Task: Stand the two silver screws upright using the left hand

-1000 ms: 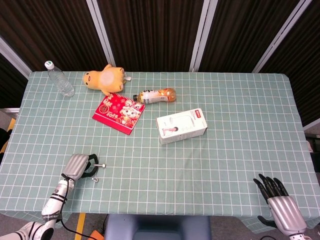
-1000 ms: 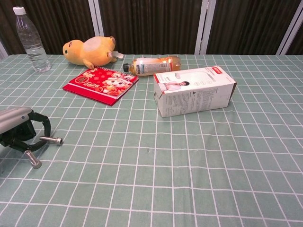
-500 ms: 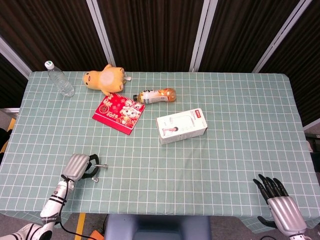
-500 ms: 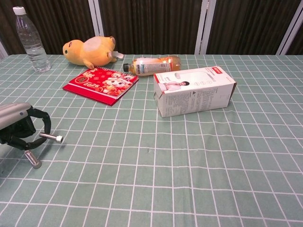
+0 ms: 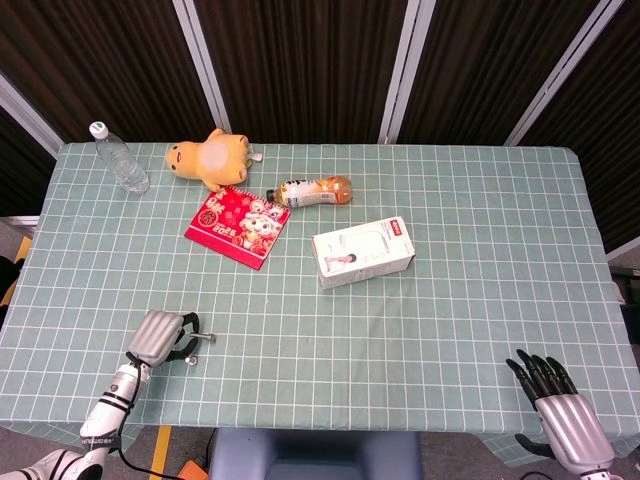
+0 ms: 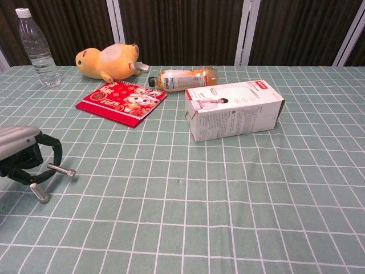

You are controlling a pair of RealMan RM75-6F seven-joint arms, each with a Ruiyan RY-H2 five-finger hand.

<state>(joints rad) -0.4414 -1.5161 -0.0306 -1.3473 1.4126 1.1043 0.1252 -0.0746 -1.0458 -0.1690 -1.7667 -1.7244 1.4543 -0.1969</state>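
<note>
My left robot hand (image 6: 20, 155), at the near-left desk (image 6: 228, 194) edge, pinches one short silver steel screw (image 6: 61, 169) lying level, so I should tip it head-down beside the other screw (image 6: 39, 193) before letting go.

A water bottle (image 5: 120, 160) is standing at the far left corner of the table (image 5: 480, 300); a plush duck (image 5: 212, 158), orange drink bottle (image 5: 314, 191), red notebook (image 5: 238, 226) and white box (image 5: 363, 252) are lying nearby.
</note>
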